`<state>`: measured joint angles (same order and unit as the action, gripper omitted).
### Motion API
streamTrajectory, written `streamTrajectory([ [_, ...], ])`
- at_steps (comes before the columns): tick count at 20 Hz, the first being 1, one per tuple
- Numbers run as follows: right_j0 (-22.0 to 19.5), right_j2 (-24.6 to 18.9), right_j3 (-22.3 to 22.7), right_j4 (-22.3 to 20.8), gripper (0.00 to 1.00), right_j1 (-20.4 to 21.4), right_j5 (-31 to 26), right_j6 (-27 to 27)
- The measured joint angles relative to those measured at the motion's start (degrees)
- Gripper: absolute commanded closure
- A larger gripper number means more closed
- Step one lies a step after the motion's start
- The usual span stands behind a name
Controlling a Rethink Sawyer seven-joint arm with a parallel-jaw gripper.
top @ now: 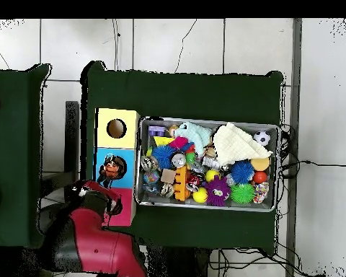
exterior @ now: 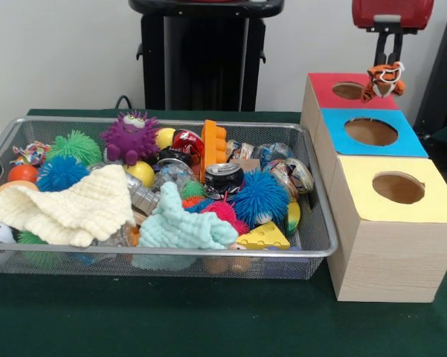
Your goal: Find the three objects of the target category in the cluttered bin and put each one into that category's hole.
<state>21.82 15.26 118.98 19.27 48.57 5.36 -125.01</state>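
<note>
Front: black end effector point(exterior: 387, 65) is pinching a small orange-and-white plush tiger point(exterior: 384, 80), hovering it at the blue-topped box's hole point(exterior: 347, 91). Overhead: tiger reading nearer the blue-topped box point(top: 115, 167); the silver mesh bin point(top: 208, 203) is looking full, remaining count unclear.

I have the red arm point(top: 96, 242) reaching in from the surface's edge at the robot's base, its red wrist housing point(exterior: 392, 13) showing at the top of the front view. The black claw point(exterior: 387, 65) hangs at a slant from it, fingers point(exterior: 396, 50) pointing at the surface and closed on a small orange striped tiger toy point(exterior: 384, 80), held off the surface.
</note>
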Motion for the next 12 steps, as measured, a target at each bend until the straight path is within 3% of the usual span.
streamTrajectory([
  [4, -4.1, -0.7, 0.3, -5.6, 1.0, 0.0, 4.3, 0.0],
  [12, -9.8, -2.2, 0.5, -10.6, 1.0, 2.1, 4.8, 0.0],
])
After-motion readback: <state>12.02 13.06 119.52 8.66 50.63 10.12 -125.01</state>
